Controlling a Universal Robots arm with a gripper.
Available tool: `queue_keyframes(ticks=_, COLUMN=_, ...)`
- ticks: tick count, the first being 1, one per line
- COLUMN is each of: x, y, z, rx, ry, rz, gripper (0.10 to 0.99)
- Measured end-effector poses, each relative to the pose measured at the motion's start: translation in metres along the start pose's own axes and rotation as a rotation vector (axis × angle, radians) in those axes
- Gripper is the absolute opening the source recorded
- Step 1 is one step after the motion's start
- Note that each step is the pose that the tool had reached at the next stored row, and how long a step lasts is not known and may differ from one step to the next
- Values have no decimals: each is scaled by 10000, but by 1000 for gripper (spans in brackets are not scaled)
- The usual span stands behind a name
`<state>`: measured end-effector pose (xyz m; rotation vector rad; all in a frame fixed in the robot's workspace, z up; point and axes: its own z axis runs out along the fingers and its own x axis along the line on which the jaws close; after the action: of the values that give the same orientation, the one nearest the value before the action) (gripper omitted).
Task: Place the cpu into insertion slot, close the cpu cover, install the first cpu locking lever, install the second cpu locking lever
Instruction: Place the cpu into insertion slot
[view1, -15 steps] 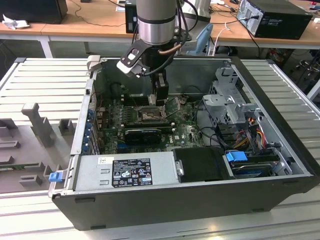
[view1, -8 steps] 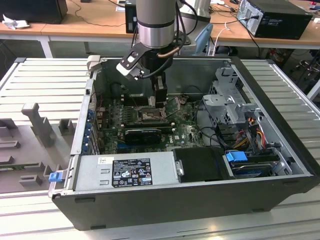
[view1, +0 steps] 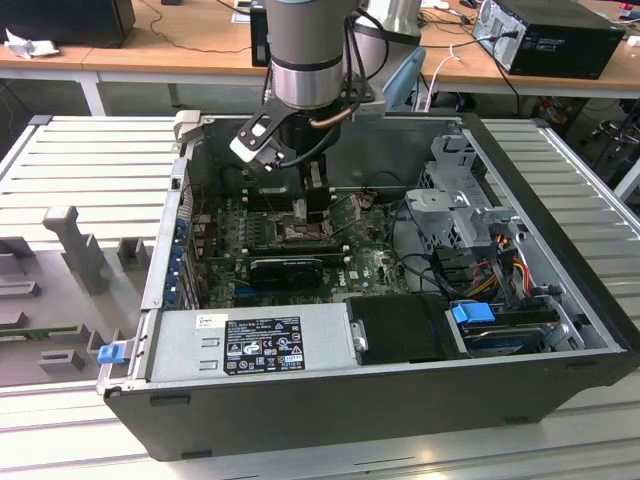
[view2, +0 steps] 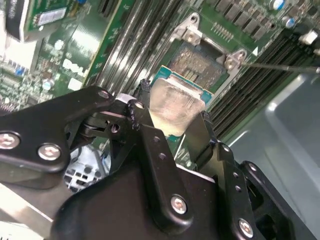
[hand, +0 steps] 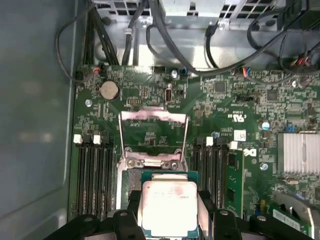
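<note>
Gripping the cpu (hand: 168, 202) by two opposite edges, the gripper (hand: 169, 212) holds it low over the insertion slot (view2: 200, 62), the cpu cover (hand: 152, 116) swung open. In the exterior view the power supply (view1: 250, 345) lies at six o'clock of the gripper, the drive cage (view1: 460, 200) at three o'clock.

A robot's arm (view1: 310, 50) hangs near-vertical, wrist pointing down, its black gripper (hand: 169, 215) set low, jaws pressed on two opposite edges of the cpu (hand: 169, 197).
</note>
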<state>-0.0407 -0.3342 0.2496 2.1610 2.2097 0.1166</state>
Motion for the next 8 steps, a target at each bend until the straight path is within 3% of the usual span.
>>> queue_keyframes(ticks=3, x=48, y=-51, z=94, rx=1, ry=0, rz=-1, gripper=529)
queue_keyframes(ticks=8, x=87, y=-73, z=218, rx=1, ry=0, rz=-2, gripper=529)
